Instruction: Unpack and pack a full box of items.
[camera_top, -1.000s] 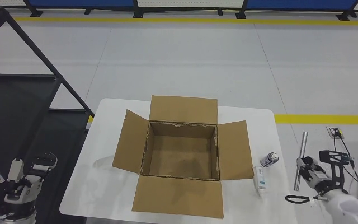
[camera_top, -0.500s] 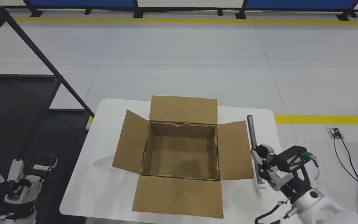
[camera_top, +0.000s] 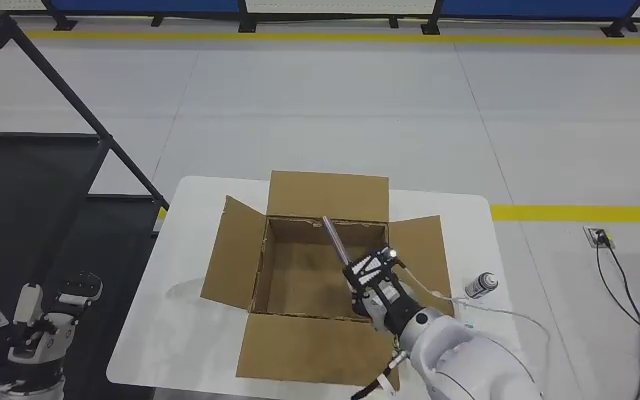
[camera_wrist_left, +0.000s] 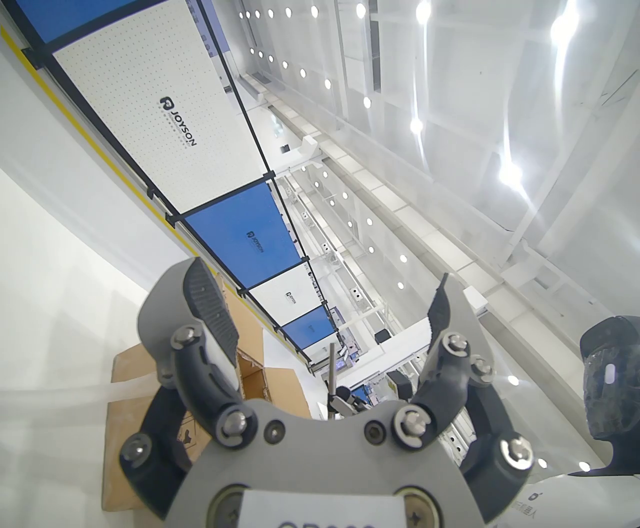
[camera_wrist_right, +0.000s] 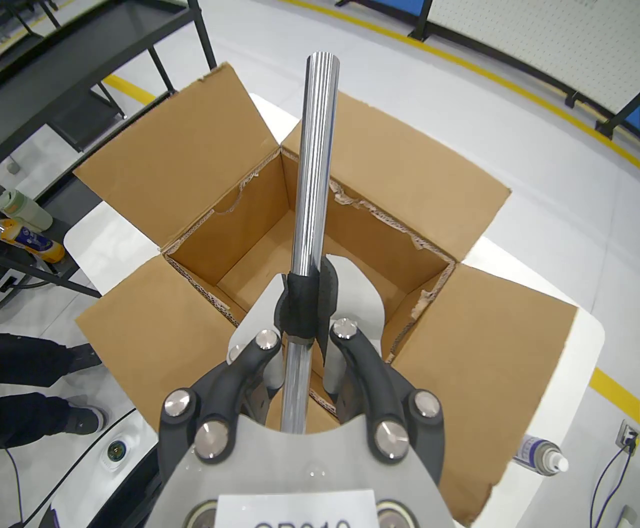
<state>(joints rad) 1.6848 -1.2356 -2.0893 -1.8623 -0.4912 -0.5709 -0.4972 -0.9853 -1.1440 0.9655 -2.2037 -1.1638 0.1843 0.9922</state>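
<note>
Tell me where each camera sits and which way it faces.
Top view: above the arms, looking down at the table and open cardboard box; the right pincer holds a metal rod over it.
Left wrist view: beside the table, tilted up at ceiling and wall panels, past its open left pincer.
Right wrist view: above the box, looking into it along the rod its pincer grips.
Shared: box and rod in all three; spray can in top and right wrist.

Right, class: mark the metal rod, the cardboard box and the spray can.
metal rod (camera_wrist_right: 314, 165), right wrist view, middle of its shaft.
cardboard box (camera_top: 328, 195), top view, its far flap.
spray can (camera_top: 482, 286), top view, its middle.
</note>
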